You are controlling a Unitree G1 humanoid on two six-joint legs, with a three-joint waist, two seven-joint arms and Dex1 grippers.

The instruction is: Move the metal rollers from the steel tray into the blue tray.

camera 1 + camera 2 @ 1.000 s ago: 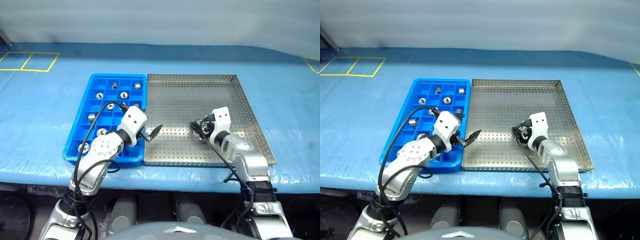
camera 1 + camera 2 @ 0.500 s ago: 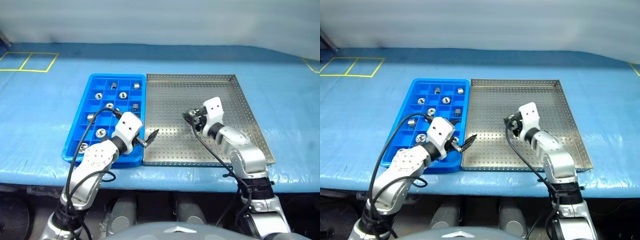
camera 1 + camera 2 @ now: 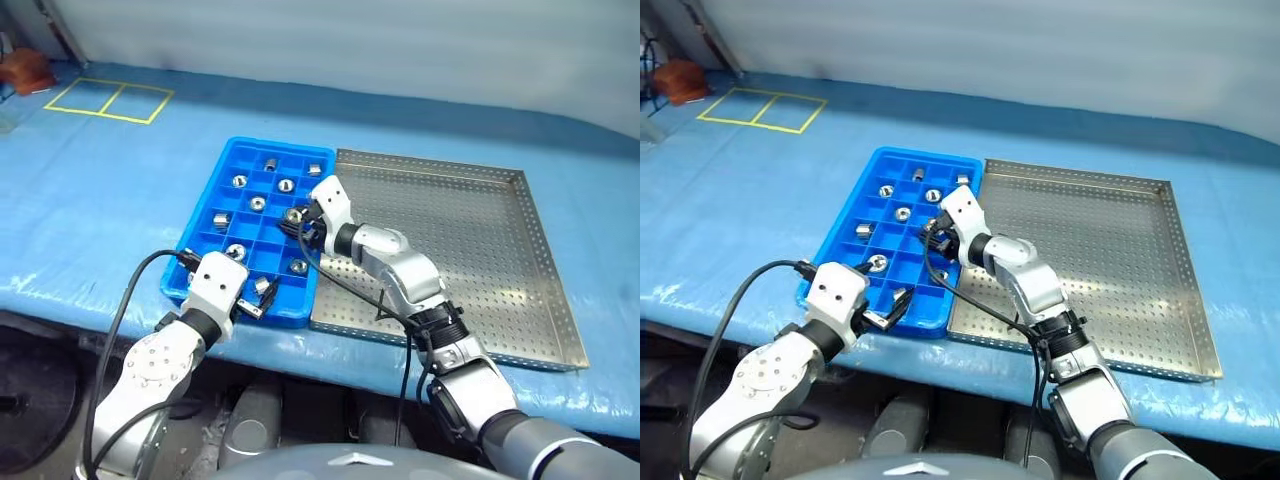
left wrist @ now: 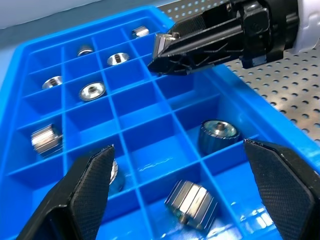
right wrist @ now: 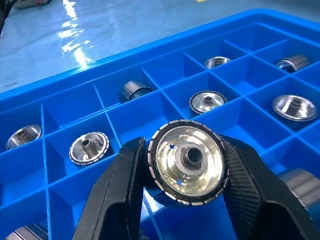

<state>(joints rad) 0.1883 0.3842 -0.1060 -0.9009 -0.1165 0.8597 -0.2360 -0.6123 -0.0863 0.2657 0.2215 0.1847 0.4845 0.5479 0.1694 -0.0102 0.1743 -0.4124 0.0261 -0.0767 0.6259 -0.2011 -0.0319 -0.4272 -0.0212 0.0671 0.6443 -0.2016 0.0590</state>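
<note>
Pinching metal roller (image 5: 187, 167) by knurled rim, right pincer (image 3: 297, 222) over blue tray (image 3: 205, 222), steel tray (image 3: 520, 280) right. Left pincer (image 4: 185, 200) spread, near edge. Judging rigid, heavy-for-size, slick; gripping across ribbed sides safest.

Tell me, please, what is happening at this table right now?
The robot is moving metal rollers from the steel tray into the blue tray. Its right claw is shut on a roller and holds it above the blue tray's compartments, several of which already contain rollers. The left claw is open and empty, over the near end of the blue tray. No rollers can be seen on the visible floor of the steel tray.
</note>
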